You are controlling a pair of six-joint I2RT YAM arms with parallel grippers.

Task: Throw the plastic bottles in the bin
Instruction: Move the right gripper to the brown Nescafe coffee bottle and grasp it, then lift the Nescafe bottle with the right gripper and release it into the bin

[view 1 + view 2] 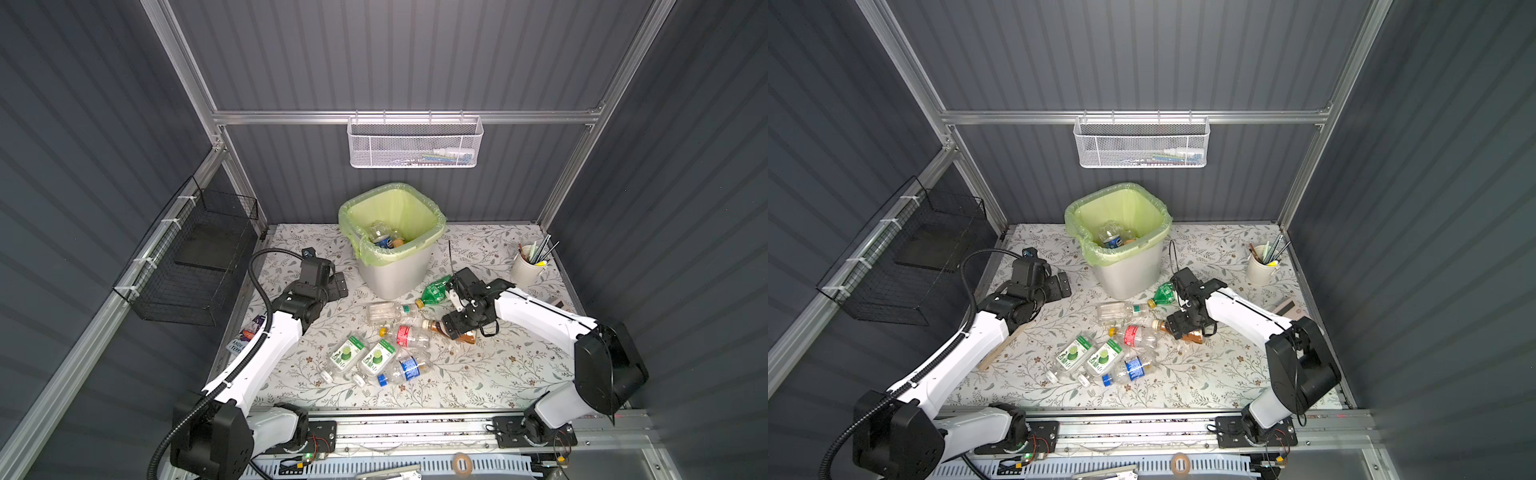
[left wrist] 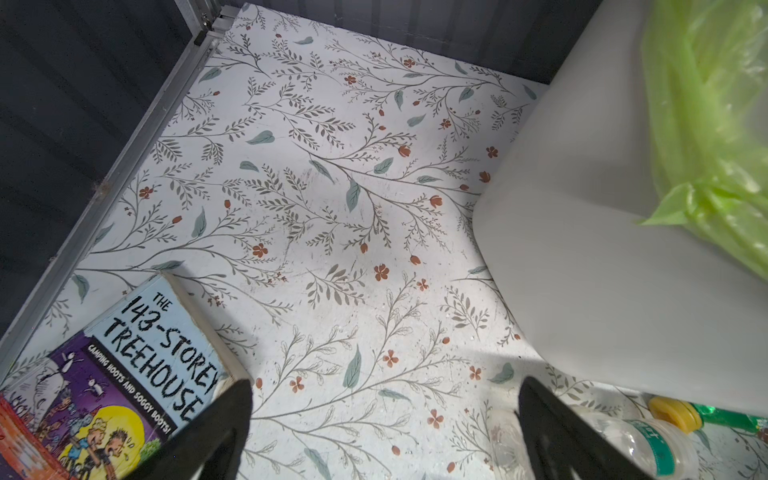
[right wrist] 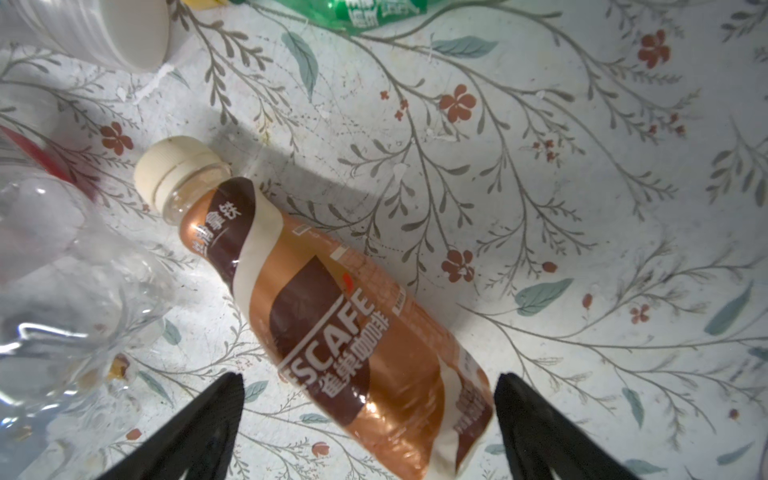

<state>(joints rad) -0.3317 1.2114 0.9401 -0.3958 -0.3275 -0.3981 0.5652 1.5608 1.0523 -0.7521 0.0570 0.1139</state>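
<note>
Brown coffee bottle [image 3: 332, 316] lies on its side near the middle of the desk [image 1: 478, 374], among other plastic bottles [image 1: 376, 359] before the bin [image 1: 392, 274] at the back edge. Right gripper [image 3: 370, 382], wrist pitched down on an arm reaching from the front right corner, straddles it, jaws apart. Left gripper [image 2: 384, 388] hovers beside the bin, jaws apart, empty.

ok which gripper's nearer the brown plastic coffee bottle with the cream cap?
Right. The right gripper straddles the brown coffee bottle, jaws open. The left gripper sits well away, beside the grey bin.
</note>
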